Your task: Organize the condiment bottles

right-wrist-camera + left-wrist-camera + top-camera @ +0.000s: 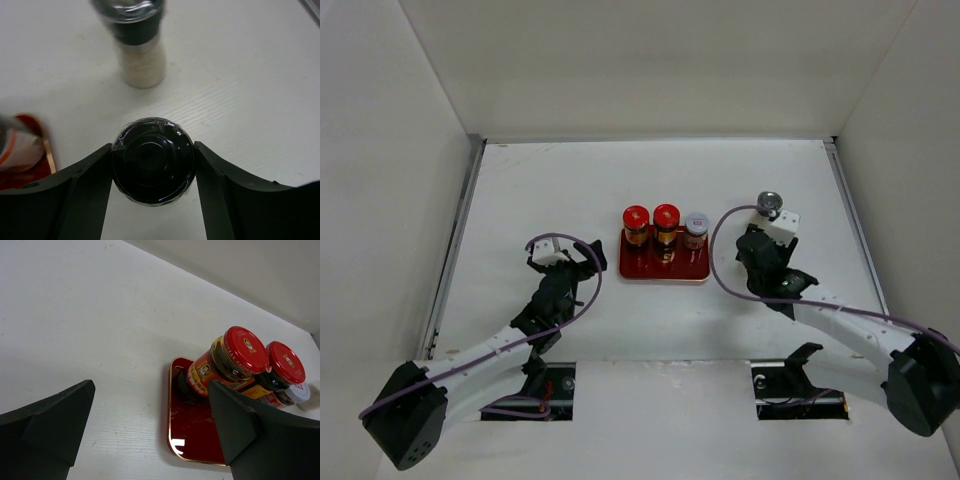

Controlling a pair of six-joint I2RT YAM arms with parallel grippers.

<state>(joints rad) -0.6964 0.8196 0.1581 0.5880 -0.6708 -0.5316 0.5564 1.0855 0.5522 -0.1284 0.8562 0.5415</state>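
Two red-capped amber bottles (636,222) (666,220) and a pale-capped, red-labelled bottle (696,226) stand in a row at the back of the red tray (665,270). They also show in the left wrist view: the two red caps (245,349) (286,361) and the pale cap (300,392). My left gripper (568,262) (150,390) is open and empty, left of the tray. My right gripper (760,248) (152,150) is shut on a dark-topped bottle (152,161), hidden under the wrist in the top view. A white-bodied, silver-topped bottle (768,203) (140,45) stands just beyond it.
The tray's gold-edged front half (195,435) is bare. Its right edge shows at the left of the right wrist view (22,180). White walls enclose the table on three sides, with metal rails (455,240) along the left and right edges.
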